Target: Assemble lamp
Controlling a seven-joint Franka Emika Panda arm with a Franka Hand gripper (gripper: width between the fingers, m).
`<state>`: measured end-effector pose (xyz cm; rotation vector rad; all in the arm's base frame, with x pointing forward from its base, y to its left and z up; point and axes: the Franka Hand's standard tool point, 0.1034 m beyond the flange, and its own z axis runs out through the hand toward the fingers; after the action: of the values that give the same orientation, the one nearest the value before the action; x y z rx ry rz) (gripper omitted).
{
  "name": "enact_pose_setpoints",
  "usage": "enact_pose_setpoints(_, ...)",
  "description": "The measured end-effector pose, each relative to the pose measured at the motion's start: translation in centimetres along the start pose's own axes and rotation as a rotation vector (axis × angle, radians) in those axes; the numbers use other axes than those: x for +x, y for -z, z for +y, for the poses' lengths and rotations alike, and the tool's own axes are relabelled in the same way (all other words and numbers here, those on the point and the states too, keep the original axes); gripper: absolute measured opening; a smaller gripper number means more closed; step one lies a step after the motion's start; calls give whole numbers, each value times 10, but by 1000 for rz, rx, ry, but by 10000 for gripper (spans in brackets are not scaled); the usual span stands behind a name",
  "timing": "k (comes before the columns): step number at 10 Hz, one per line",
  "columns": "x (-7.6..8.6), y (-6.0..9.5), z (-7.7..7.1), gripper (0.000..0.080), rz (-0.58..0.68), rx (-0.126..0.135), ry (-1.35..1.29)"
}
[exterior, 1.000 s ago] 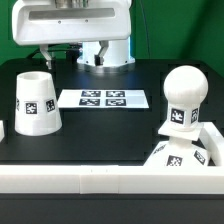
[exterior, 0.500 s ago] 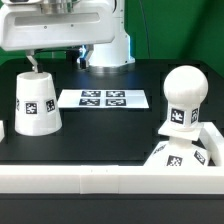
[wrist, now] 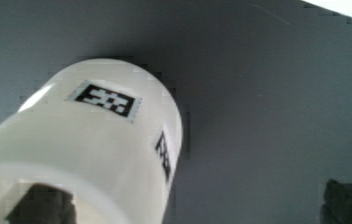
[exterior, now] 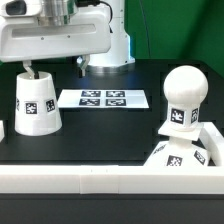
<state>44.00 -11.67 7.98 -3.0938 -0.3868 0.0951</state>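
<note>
White plastic all round on the lamp parts, each with black-and-white square tags. The shade (exterior: 36,101) is a tapered cup standing on the black worktop (exterior: 100,135) at the exterior view's left, narrow end up, two tags facing the camera. In the wrist view the shade (wrist: 88,150) fills the lower left of the picture, with a tag on its side and another partly seen further round.

The bulb (exterior: 184,98) has a big ball head on a tagged neck, and it stands upright on the base (exterior: 183,150) at the exterior view's right, close to the camera. That base sits right up against the raised white rim (exterior: 90,178) that runs along the near edge of the worktop.

The marker board (exterior: 103,98) lies flat between the shade and the bulb, a bit further back, apart from both. Bare black worktop lies in front of it and between the two lamp groups. The shade itself stands near the worktop's edge at the exterior view's left.

The arm reaches in from the back, its blocky white head hanging over the shade. The tool (exterior: 29,69) sits right at the shade's top, one dark finger (exterior: 28,68) showing at the rim. It's open; the wrist view only shows blurry dark fingertips (wrist: 40,203) at the picture's edge.
</note>
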Motion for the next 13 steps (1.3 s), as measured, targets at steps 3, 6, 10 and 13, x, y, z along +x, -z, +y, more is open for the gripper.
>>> enact_pose_setpoints(3, -2, -4, -1, 569, -9, 3, 0)
enact_pose_setpoints(6, -4, -8, -1, 296, -18, 6, 1)
enact_pose_setpoints(10, -2, -9, -6, 42, -20, 8, 10)
enact_pose_setpoints(13, 6, -9, -23, 42, -23, 23, 9)
